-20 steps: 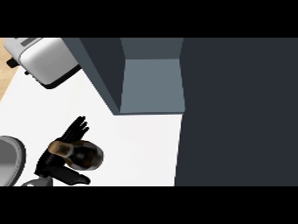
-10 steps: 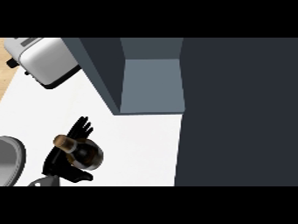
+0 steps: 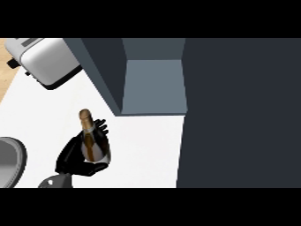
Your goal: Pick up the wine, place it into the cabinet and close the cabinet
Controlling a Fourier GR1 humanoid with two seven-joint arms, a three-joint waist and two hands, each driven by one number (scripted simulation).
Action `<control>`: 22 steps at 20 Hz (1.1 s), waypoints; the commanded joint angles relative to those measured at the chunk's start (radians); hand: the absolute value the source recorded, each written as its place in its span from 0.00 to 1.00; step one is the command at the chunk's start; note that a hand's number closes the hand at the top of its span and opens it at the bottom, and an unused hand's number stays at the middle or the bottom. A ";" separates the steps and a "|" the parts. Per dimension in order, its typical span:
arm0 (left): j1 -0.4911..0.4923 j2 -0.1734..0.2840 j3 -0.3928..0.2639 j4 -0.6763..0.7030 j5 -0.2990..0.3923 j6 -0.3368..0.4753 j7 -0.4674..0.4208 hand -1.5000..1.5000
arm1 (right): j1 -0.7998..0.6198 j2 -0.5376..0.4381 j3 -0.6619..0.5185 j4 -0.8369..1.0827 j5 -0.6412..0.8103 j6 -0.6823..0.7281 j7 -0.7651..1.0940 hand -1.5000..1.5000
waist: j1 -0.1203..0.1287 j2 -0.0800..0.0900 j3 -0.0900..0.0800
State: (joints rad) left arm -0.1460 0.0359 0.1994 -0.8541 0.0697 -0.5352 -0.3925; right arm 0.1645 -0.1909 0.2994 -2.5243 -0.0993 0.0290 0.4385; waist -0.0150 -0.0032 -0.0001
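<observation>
Counter [image 3: 146, 145]; hand [image 3: 74, 156] grips wine [image 3: 91, 141].

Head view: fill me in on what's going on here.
One black hand is curled round the wine bottle, whose neck points up the view toward the cabinet. Which hand it is cannot be told; no other hand shows. The cabinet is open, its inside showing, with its dark door at the right. A toaster sits at the upper left. The bottle is not yet inside.
</observation>
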 commanded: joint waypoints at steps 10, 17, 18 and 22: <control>-0.024 -0.004 -0.044 -0.038 -0.033 0.057 -0.056 1.00 | 0.108 0.017 0.082 -0.188 0.008 0.003 0.016 0.00 | 0.000 -0.001 0.000; 0.124 -0.035 0.105 -0.147 0.076 0.229 -0.241 1.00 | 0.012 0.007 -0.001 -0.161 -0.043 -0.030 0.063 0.00 | 0.016 -0.006 0.000; 0.153 -0.035 0.052 -0.185 0.128 0.251 -0.260 1.00 | 0.028 -0.005 0.013 -0.143 -0.049 -0.007 0.052 0.00 | 0.016 -0.006 0.001; 0.139 -0.036 0.021 -0.232 0.178 0.260 -0.262 1.00 | 0.062 -0.011 0.014 -0.247 -0.060 -0.019 0.114 0.00 | 0.003 -0.004 0.000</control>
State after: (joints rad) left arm -0.0116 0.0038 0.2443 -1.0317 0.1823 -0.3244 -0.6325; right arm 0.1586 -0.1832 0.3131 -2.5156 -0.0912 0.0232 0.4384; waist -0.0060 -0.0071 0.0002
